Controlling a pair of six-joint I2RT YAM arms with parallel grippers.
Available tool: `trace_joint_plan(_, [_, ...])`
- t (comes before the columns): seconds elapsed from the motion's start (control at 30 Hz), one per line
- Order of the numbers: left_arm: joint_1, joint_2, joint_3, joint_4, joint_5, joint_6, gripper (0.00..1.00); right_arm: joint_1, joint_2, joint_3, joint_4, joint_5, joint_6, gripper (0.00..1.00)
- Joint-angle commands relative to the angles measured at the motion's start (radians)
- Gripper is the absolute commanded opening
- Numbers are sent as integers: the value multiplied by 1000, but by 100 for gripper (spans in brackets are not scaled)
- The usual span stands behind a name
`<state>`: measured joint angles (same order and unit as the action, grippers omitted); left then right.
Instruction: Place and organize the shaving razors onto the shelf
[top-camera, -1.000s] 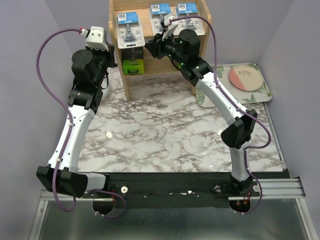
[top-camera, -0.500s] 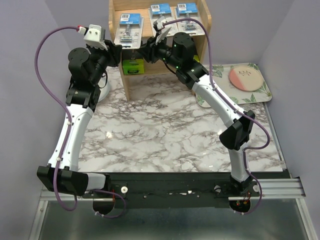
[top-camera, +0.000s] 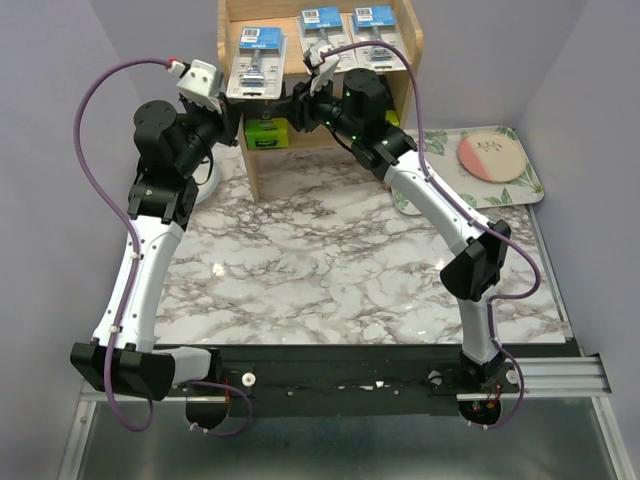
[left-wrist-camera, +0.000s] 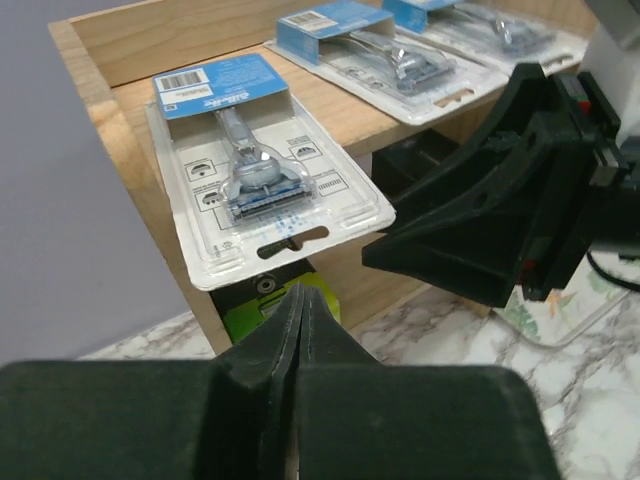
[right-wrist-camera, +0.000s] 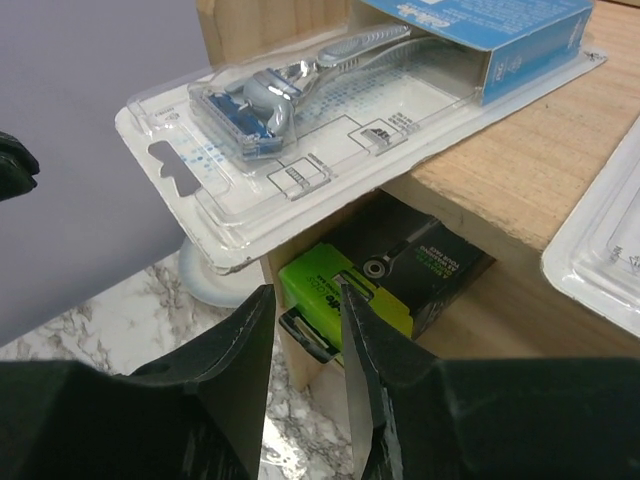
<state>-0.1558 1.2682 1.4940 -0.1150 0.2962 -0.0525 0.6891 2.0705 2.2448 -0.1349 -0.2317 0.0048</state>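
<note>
Shaving razors (top-camera: 322, 35) are found on the shelf (top-camera: 283, 14), which stands at the far side of the marble table (top-camera: 300, 250). Three clear blister packs with blue cards are laid flat on the top tier. The left blister pack (left-wrist-camera: 255, 180) juts out over the front edge, while the middle blister pack (left-wrist-camera: 375, 55) and the right blister pack (top-camera: 372, 30) are set further back, side by side. A black box (right-wrist-camera: 375, 275) with a lime-green end is lodged in the lower tier, directly under the overhanging pack.

The left hand (left-wrist-camera: 299, 300) is held in front of the shelf, just below the left pack's hanging edge. Its fingers are pressed together and nothing is caught between them. The right hand (right-wrist-camera: 305, 330) is pointed at the lower tier from the other side. Its fingers are parted a little, and the green end of the box is seen through the gap. Nothing is grasped, and neither hand is seen touching a pack.

A floral tray (top-camera: 525, 185) bearing a pink plate (top-camera: 490, 157) is set on the table's far right.
</note>
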Motion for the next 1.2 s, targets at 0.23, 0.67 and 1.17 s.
trace_joint_plan(0.23, [-7,62,15,-54,137,108,0,-13,-112,-93,-20,54,-75,41])
trace_joint_plan(0.67, [-40,218,158,15,92,31,0,-45,-121,-111,-15,78,-104,41])
trace_joint_plan(1.17, [-64,333,275,23,24,5,0,-79,-107,-105,-17,71,-98,42])
